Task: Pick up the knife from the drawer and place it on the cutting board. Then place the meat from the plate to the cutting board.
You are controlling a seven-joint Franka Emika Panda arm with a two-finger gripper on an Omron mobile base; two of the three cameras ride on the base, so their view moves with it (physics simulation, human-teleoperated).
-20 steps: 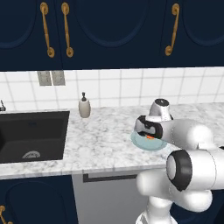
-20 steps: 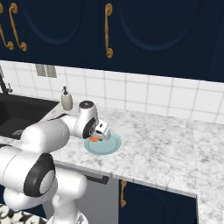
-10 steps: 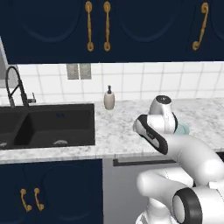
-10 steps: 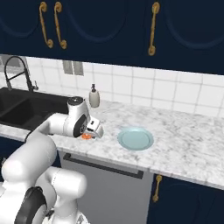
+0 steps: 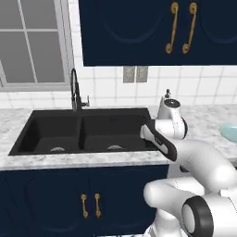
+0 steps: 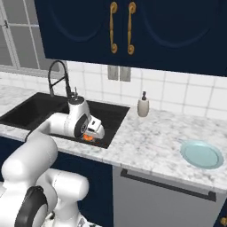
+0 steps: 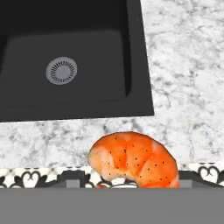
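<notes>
Left base view: my arm rises from 5 o'clock and reaches to frame centre, wrist over the right end of the black sink (image 5: 83, 132). Hand itself is behind the wrist link, so I can't place the fingers from this side. Faucet (image 5: 75, 90) stands at the sink's back rim, around 10 o'clock from the wrist. Plate (image 5: 229, 132) sits on the marble desk (image 5: 206, 118) at the 3 o'clock edge, cut off by the frame, well apart from the arm. Navy upper cabinet (image 5: 139, 28) with brass handles at 12.

Right base view: hand (image 6: 90, 136) points down over the front right corner of the sink (image 6: 53, 111), with the meat (image 6: 88, 137) showing as an orange spot at its tip. Plate (image 6: 201, 154) lies bare on the desk (image 6: 155, 142) at 3 o'clock, well apart. Soap dispenser (image 6: 142, 105) stands by the tiled wall, about 1 o'clock from the hand.

Hand view: meat (image 7: 134, 159), orange with dark specks, sits at 6 o'clock right at my fingertips, so I'm pinching it. Sink (image 7: 65, 65) basin with its round drain (image 7: 61, 70) lies at 10 to 11 o'clock, marble desk (image 7: 183, 78) at 2 to 3 o'clock. A strip of patterned floor (image 7: 26, 178) shows past the desk's front edge at 7 o'clock.
</notes>
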